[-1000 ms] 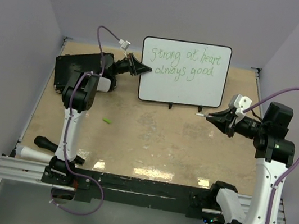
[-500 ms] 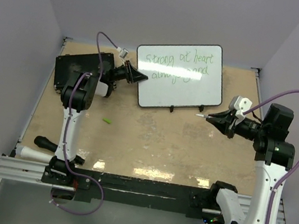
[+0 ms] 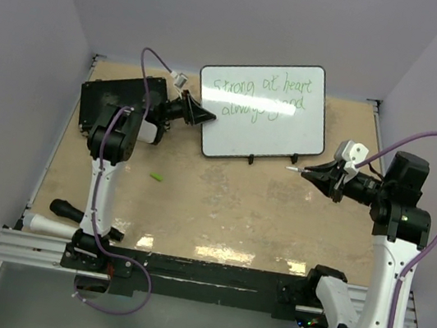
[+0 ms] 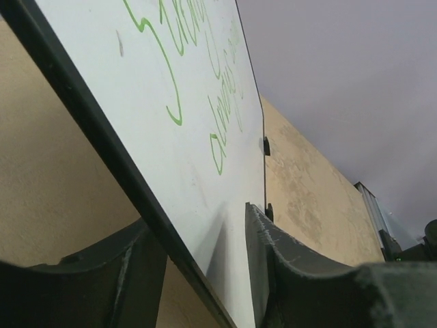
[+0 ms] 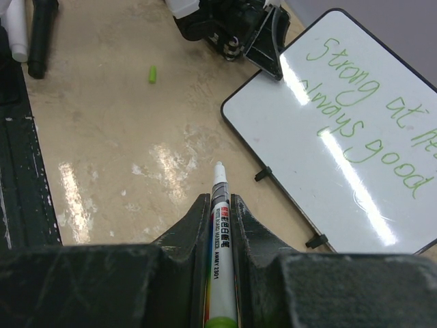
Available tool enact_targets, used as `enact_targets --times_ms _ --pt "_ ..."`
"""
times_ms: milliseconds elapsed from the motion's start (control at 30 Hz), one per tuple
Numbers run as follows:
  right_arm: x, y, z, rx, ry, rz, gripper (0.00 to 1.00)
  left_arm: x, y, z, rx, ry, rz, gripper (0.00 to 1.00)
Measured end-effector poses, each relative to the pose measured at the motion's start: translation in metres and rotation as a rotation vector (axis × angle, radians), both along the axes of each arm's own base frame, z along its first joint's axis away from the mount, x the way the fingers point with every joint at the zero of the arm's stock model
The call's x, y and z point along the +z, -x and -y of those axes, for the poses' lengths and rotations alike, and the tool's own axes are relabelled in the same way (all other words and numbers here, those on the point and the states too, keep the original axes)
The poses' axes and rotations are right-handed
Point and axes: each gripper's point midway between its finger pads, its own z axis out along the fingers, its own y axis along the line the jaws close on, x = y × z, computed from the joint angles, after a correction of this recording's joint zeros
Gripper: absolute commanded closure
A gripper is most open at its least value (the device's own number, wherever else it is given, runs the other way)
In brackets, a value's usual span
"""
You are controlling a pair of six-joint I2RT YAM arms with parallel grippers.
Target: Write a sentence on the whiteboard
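The whiteboard [image 3: 266, 138] stands tilted at the back of the table, its left end nearer the front. The sentence [image 3: 259, 92] is in green, in two lines: "Strong at heart always good". My left gripper [image 3: 205, 114] is half open around the board's left edge. In the left wrist view the black rim runs between the fingers [image 4: 280, 260], with the whiteboard [image 4: 205, 178] and sentence [image 4: 205, 82] beyond. My right gripper [image 3: 310, 174] is shut on a white marker [image 3: 296, 170], tip bare, right of the board and off it. The right wrist view shows the marker [image 5: 220, 225], gripper [image 5: 219, 202], whiteboard [image 5: 307, 157] and sentence [image 5: 358, 109].
A flat black case [image 3: 108, 101] lies at the back left under the left arm. A small green cap [image 3: 156, 177] lies on the table and also shows in the right wrist view [image 5: 153, 74]. A black tool [image 3: 66, 209] and a white one [image 3: 47, 224] lie near the left base.
The left gripper has turned the whiteboard's left end, so the board now sits tilted counter-clockwise and slightly further left. The right arm with the marker has barely moved.
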Motion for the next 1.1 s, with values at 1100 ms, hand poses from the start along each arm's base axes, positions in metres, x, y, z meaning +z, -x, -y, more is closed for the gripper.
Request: enact_targets --times_ms 1100 --pt "0.0 0.0 0.001 -0.006 0.007 0.014 1.0 0.024 0.026 0.016 -0.029 -0.04 0.105 0.53"
